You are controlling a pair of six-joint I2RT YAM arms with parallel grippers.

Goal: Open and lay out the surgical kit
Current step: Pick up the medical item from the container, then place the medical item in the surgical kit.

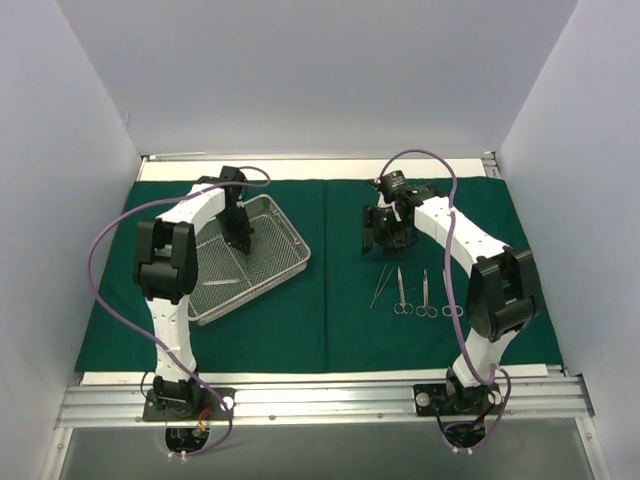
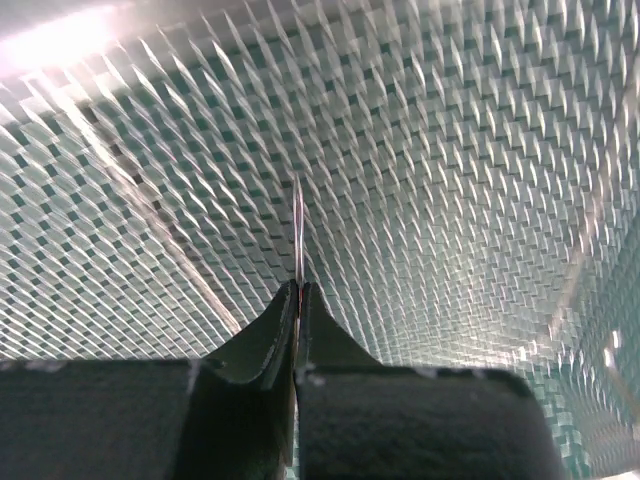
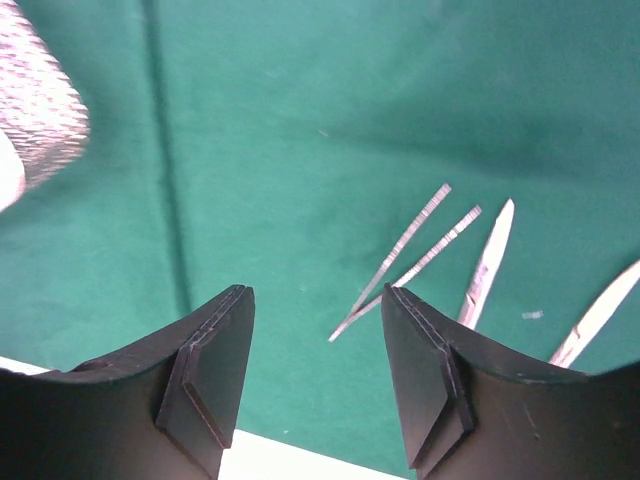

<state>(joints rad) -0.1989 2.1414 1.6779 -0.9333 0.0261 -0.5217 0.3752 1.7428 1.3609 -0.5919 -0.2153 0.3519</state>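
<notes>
The table (image 1: 300,170) is covered almost wholly by a dark green cloth (image 1: 330,320), spread flat, with a fold line running down its middle. On the left half of the cloth a rectangular wire-mesh tray (image 1: 272,240) is set at an angle. The left gripper (image 1: 240,243) is lowered into the tray near its far end. In the left wrist view its fingers (image 2: 330,340) are seen pressed together on a slim instrument (image 2: 297,225), a thin steel piece seen edge-on, standing out from between the pads over the tray's mesh floor. A second thin steel piece (image 1: 222,283) is seen lying in the near part of the tray.

The right gripper (image 1: 383,240) is held over the right half of the cloth, well apart from the tray. Its jaws are seen standing apart in the right wrist view, with nothing between them. Just in front of it, forceps (image 1: 382,285), scissors (image 1: 401,295) and another ring-handled instrument (image 1: 425,297) are laid side by side on the cloth.
</notes>
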